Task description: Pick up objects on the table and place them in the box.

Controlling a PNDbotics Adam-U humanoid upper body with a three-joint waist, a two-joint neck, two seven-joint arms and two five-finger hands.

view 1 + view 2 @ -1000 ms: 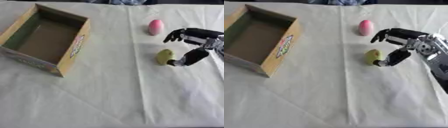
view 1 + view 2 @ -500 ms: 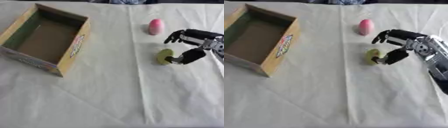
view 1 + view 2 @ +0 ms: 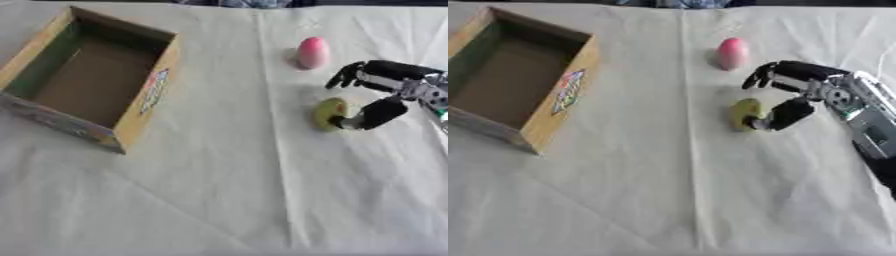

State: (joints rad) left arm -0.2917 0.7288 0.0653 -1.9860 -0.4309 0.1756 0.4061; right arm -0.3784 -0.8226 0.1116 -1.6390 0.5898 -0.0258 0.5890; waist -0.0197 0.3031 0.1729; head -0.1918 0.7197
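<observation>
Yellow-green object (image 3: 331, 113) lies on the box (image 3: 149, 95) side of my right hand (image 3: 798, 97), thumb touching it, curled fingers above, not yet closed round it.

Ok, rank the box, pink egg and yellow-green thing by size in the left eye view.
1. Box, by far the largest.
2. Pink egg and yellow-green thing: they look alike in size, so no ranking between them.

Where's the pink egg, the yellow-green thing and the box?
pink egg (image 3: 311, 52), left eye view, its upper part, right of centre.
yellow-green thing (image 3: 329, 112), left eye view, its right part.
box (image 3: 150, 92), left eye view, its upper left part.
</observation>
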